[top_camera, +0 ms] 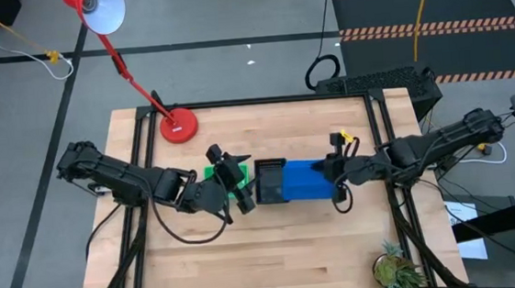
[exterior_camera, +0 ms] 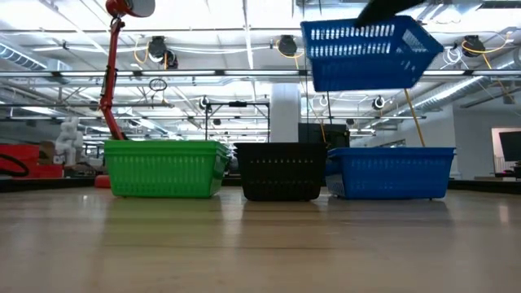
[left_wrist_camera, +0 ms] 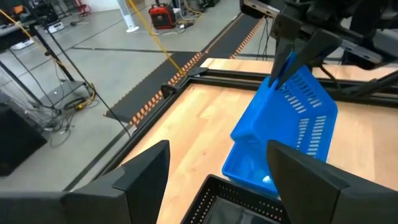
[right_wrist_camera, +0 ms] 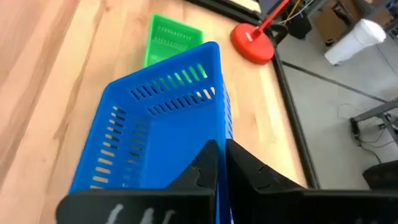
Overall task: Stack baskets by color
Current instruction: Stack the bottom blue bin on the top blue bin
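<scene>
A blue basket point(exterior_camera: 368, 54) hangs tilted in the air above another blue basket point(exterior_camera: 391, 172) that sits on the wooden surface point(top_camera: 275, 244). The right claw point(right_wrist_camera: 221, 163) is clenched on the near wall of the raised basket, its two dark fingers pinched together over the rim. In the low view three baskets stand in a row on the surface: a green basket point(exterior_camera: 165, 168), a black basket point(exterior_camera: 281, 171) in the middle, close beside the green one, and the lower blue one touching the black one's other side. The left claw point(left_wrist_camera: 214, 171) is released, its fingers apart high above the surface, holding nothing. From above, the left arm reaches in over the green and black baskets. A red lamp base point(top_camera: 179, 125) rests near the surface's far edge.
</scene>
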